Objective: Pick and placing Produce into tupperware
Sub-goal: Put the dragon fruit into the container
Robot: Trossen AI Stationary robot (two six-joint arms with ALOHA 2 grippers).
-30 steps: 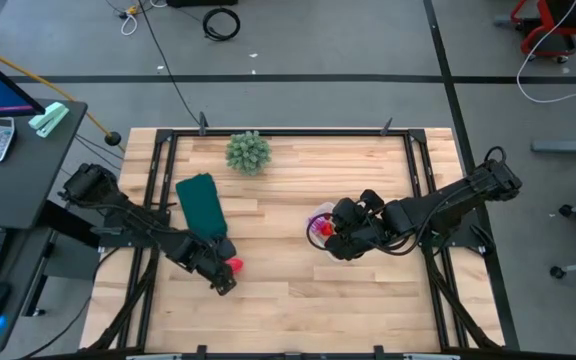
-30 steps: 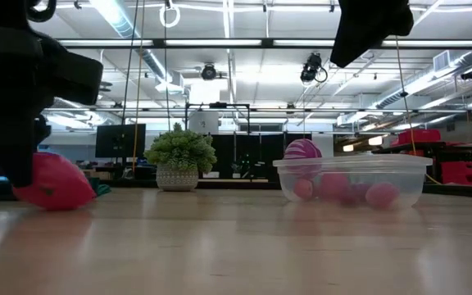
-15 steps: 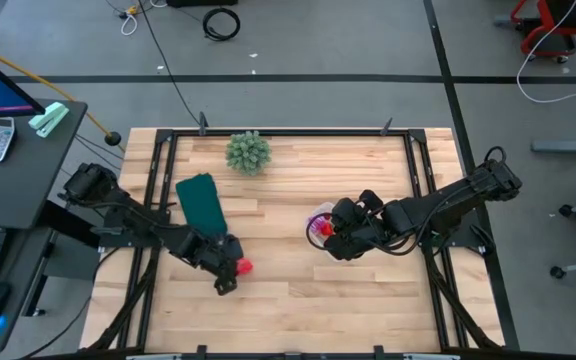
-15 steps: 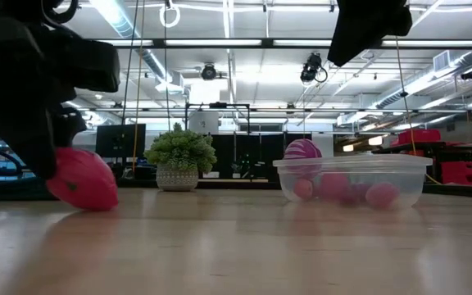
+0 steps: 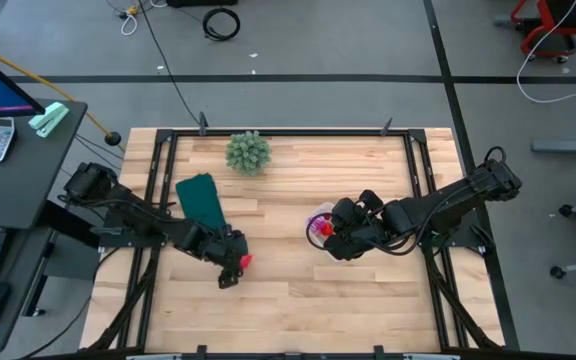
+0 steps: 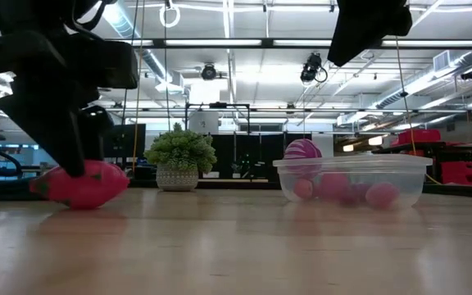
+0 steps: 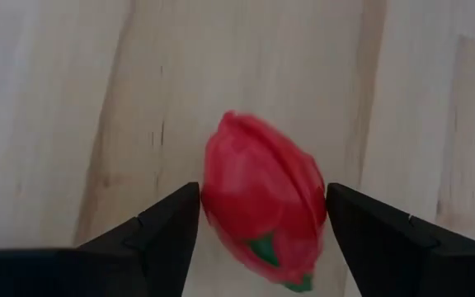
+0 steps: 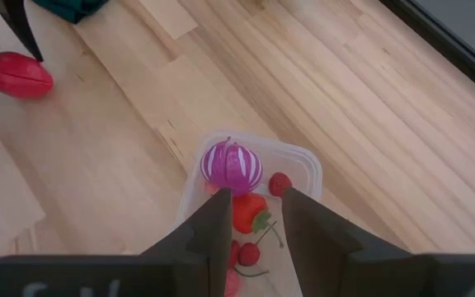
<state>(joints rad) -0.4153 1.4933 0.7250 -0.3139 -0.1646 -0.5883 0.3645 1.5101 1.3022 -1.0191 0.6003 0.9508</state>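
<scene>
While the red strawberry-like toy fruit point(image 7: 262, 210) lies on its side on the pale wooden bench point(image 5: 288, 300), it has shifted a little toward the middle compared with a second ago, pushed or dragged along by the left pincer point(image 5: 230, 262). That pincer has also spread wider in the last half second, so the fruit looks released or not yet gripped, and the pick probably needs a fresh close. In the left wrist view the fruit sits between the two dark fingers point(image 7: 167, 227), no visible gaps on either side, touching both as far as I can tell. The small clear rectangular plastic tub point(image 6: 352, 179) stands well apart across the bench, already holding a purple-pink striped ball point(image 8: 231, 167), red pieces and cherries. The right pincer point(image 5: 344, 240) hovers above the tub, fingers partly apart, pinching nothing visible.
</scene>
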